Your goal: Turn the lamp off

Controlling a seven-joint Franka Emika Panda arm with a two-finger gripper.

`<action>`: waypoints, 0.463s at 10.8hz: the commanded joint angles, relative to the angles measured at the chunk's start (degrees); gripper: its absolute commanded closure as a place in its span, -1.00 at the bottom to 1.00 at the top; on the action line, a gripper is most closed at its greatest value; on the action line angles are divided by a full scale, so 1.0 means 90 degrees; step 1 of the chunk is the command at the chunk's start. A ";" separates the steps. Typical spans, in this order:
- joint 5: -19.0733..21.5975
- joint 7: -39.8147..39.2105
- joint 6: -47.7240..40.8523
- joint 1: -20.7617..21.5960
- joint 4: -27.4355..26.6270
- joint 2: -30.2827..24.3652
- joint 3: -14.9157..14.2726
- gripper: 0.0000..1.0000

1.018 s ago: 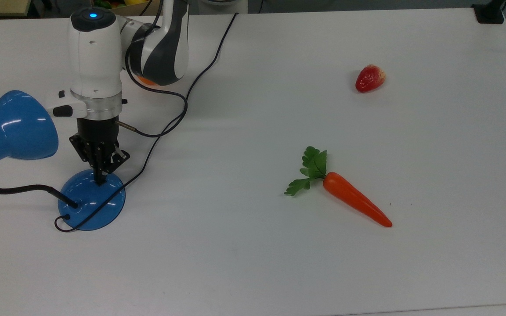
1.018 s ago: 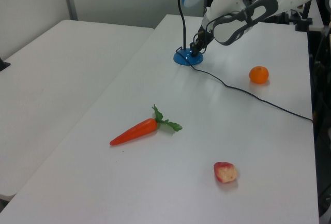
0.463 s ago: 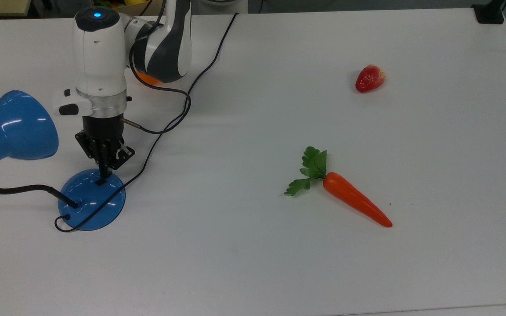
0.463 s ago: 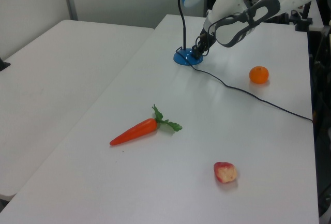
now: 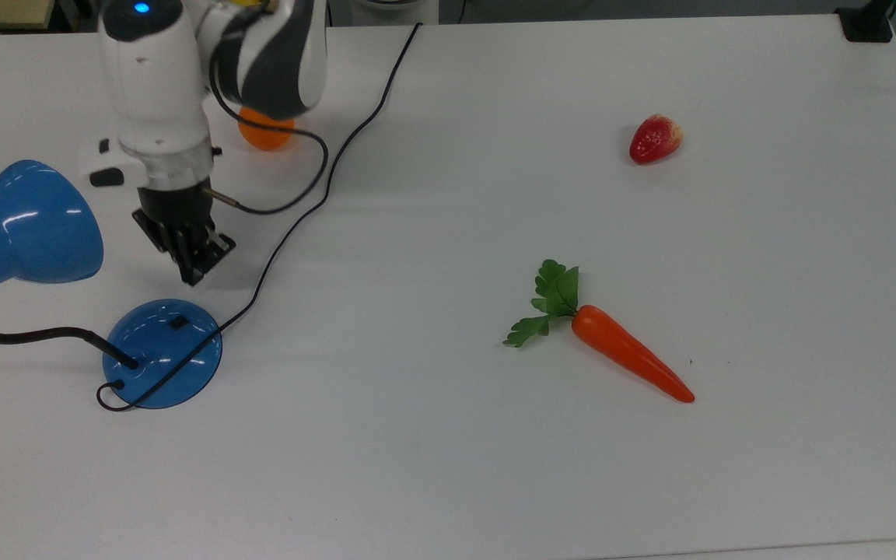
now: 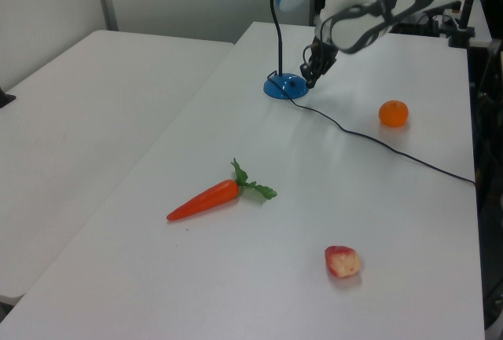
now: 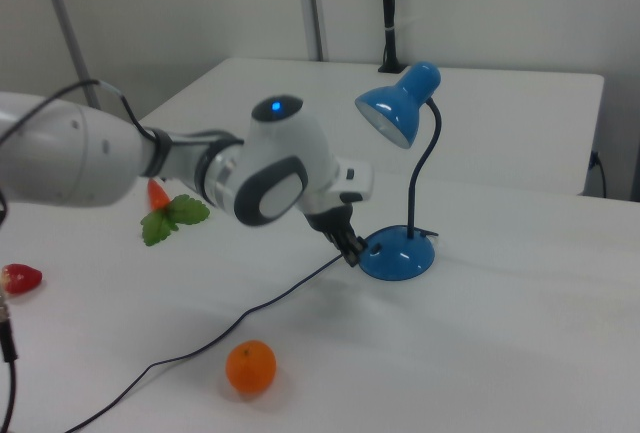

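Lifting clear of the lamp (image 5: 162, 354) base since earlier, end effector (image 5: 193, 274) fingers pressed together, holding nothing.

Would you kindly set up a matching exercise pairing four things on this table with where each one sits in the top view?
Things:
1. glossy blue desk lamp
2. orange carrot with green leaves
3. red strawberry
4. black claw

Places in the top view:
A. upper right
B. just above the lamp's round base
C. far left
D. centre, right of the middle

Pairs: 1-C, 2-D, 3-A, 4-B
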 commanded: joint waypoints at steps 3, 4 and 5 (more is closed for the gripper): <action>0.0056 -0.1039 -0.2936 -0.0497 -0.0201 -0.1675 0.0442 0.48; 0.0046 -0.1303 -0.3472 -0.0616 -0.0201 -0.1997 0.0502 0.25; -0.0002 -0.1479 -0.3932 -0.0627 -0.0201 -0.2281 0.0503 -0.17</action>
